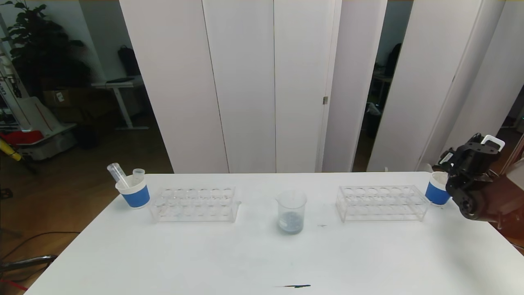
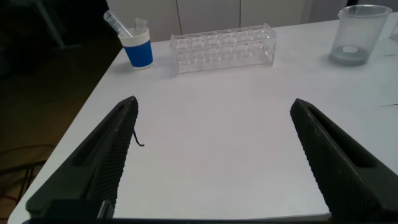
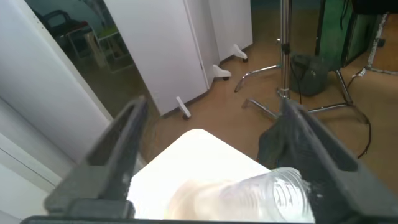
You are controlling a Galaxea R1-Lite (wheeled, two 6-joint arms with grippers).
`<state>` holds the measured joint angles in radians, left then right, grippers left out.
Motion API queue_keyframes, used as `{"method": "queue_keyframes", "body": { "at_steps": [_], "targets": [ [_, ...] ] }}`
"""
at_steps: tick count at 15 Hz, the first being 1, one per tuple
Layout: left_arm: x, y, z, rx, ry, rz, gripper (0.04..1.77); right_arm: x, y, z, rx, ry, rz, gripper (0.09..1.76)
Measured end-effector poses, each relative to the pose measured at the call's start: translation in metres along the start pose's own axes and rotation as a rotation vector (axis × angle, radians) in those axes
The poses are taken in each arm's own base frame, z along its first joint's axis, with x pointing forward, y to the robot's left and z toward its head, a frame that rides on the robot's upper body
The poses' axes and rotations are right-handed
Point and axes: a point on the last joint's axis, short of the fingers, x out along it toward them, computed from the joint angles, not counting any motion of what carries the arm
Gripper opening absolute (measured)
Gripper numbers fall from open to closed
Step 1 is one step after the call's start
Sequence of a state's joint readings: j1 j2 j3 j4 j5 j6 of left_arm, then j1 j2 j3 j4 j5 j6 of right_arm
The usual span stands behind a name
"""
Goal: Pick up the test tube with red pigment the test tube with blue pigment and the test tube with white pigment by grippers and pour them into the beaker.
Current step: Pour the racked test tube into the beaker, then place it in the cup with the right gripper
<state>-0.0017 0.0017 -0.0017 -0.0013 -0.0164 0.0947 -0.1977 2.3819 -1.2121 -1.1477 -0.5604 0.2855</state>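
The beaker [image 1: 291,213] stands mid-table with bluish-grey liquid in its bottom; it also shows in the left wrist view [image 2: 360,34]. My right gripper [image 1: 475,153] hovers at the table's far right corner, just above a blue-banded cup [image 1: 436,188]. In the right wrist view it [image 3: 214,106] is open, and a clear tube [image 3: 280,193] with a threaded mouth and a pale cream tint lies close beside one finger. My left gripper [image 2: 213,106] is open and empty above bare table. No tube with red or blue liquid is in view.
Two clear empty racks [image 1: 194,203] [image 1: 382,202] flank the beaker. A blue-banded cup [image 1: 133,190] at the far left holds two clear tubes [image 1: 118,174]; it also shows in the left wrist view [image 2: 138,50]. A dark mark [image 1: 294,286] lies near the front edge.
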Motion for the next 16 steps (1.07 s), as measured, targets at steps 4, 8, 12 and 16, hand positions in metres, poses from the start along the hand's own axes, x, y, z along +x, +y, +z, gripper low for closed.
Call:
{"method": "queue_keyframes", "body": {
  "at_steps": [4,8,12,16],
  "targets": [
    [0.0,0.0,0.0,0.0,0.0,0.0,1.75,0.0,-0.001,0.006,0.001,-0.006,0.004,1.75],
    [0.0,0.0,0.0,0.0,0.0,0.0,1.75,-0.001,-0.001,0.019,0.003,-0.009,0.012,1.75],
    [0.0,0.0,0.0,0.0,0.0,0.0,1.75,-0.009,0.0,0.052,0.002,-0.005,0.024,1.75],
    [0.0,0.0,0.0,0.0,0.0,0.0,1.75,-0.043,0.005,0.123,0.014,-0.003,0.112,1.75]
  ]
}}
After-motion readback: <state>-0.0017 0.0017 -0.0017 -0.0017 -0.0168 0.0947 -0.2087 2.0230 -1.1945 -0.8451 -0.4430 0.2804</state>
